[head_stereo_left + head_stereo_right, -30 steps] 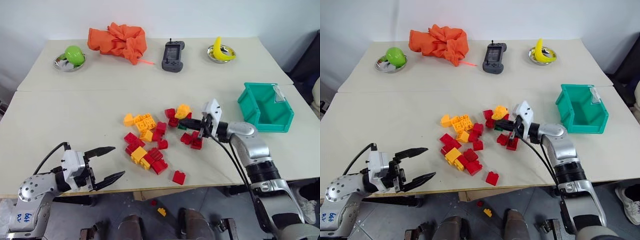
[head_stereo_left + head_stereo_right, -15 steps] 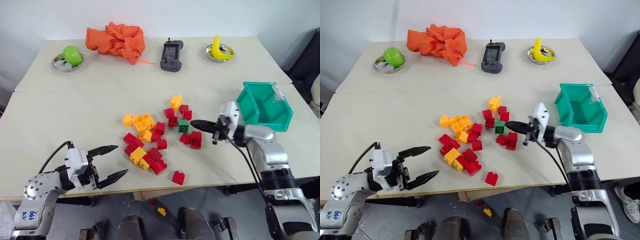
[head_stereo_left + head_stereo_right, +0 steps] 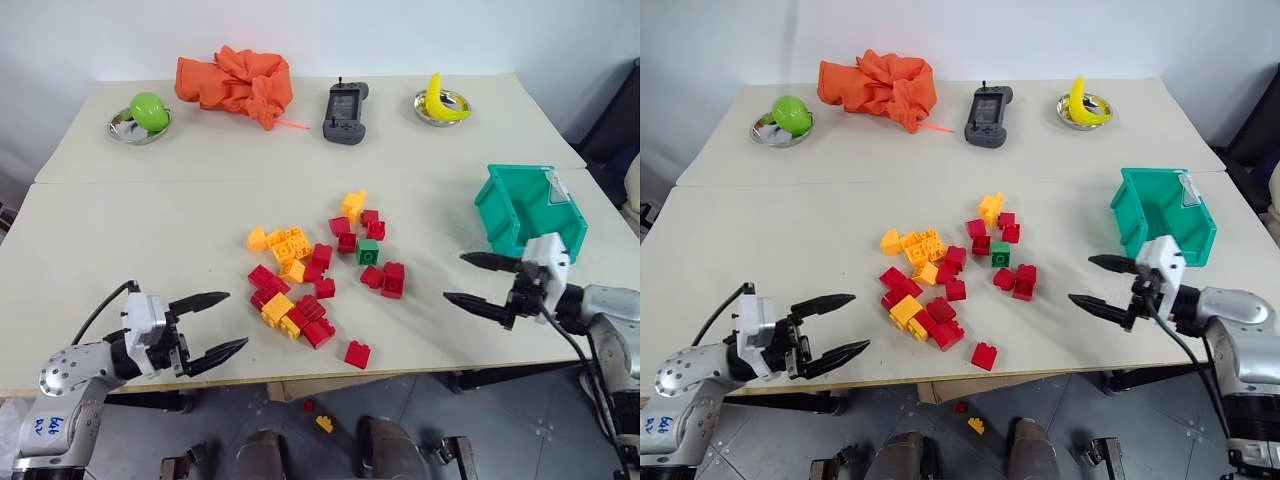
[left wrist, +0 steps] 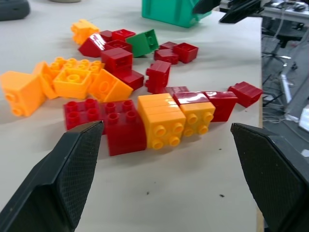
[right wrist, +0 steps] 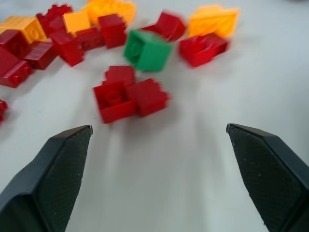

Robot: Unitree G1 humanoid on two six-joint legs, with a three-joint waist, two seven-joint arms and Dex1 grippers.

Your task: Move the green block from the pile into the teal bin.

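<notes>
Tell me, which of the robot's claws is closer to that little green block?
The right claw: it hangs open beside the teal bin, off to the green block's right. The left claw sits open at the table's near edge, across the pile from it.

I'm looking down at two pale beige tables [image 3: 150, 240] pushed together, the seam [image 3: 200, 181] between them running straight across, with a plain white wall [image 3: 320, 35] right behind the far one. Below the near edge there's grey tiled floor [image 3: 560, 420], and something dark [image 3: 615, 125] stands off the far right corner. Light is soft and even, shadows faint.
</notes>
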